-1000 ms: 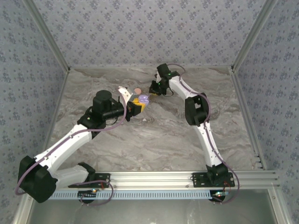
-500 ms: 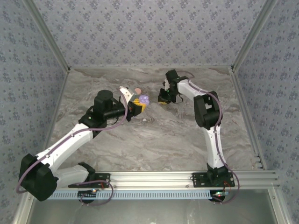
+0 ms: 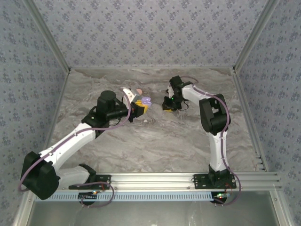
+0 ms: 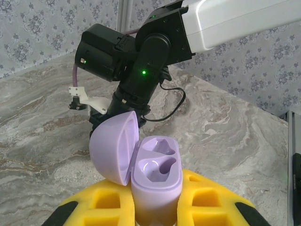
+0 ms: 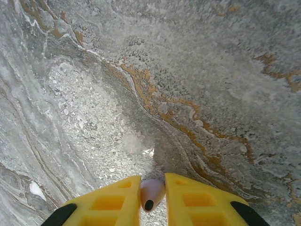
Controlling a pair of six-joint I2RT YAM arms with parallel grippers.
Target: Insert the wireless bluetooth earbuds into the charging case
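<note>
From above, the left end effector (image 3: 140,108) is clenched on the lilac charging case (image 3: 146,100), which stands up out of its fingers with the lid open. A salmon-pink disc (image 3: 139,91) lies on the tabletop (image 3: 155,141) just beyond it. The right end effector (image 3: 168,104) hangs near the case but apart from it, pointing down at the marbled surface.

In the left wrist view the case sits upright between the yellow fingers (image 4: 207,202). Its lid (image 4: 115,146) is tipped back to the left and both moulded wells are bare — nothing is seated yet. The right arm's black wrist (image 4: 141,61) stands straight ahead, past the lid.

In the right wrist view a pale pink earbud (image 5: 153,190) is pinched between that end effector's fingertips, its dark-spotted end toward the camera. Ahead of the tips is bare tabletop.

The step in hand looks like carrying the earbud across to a well. To do it well, approach from the side away from the lid and turn the earbud to match the well's shape. Lower it straight while the left end effector holds the case steady — and let go only once it is seated. The piece is tiny, so slow moves should keep it from twisting in the grip.
</note>
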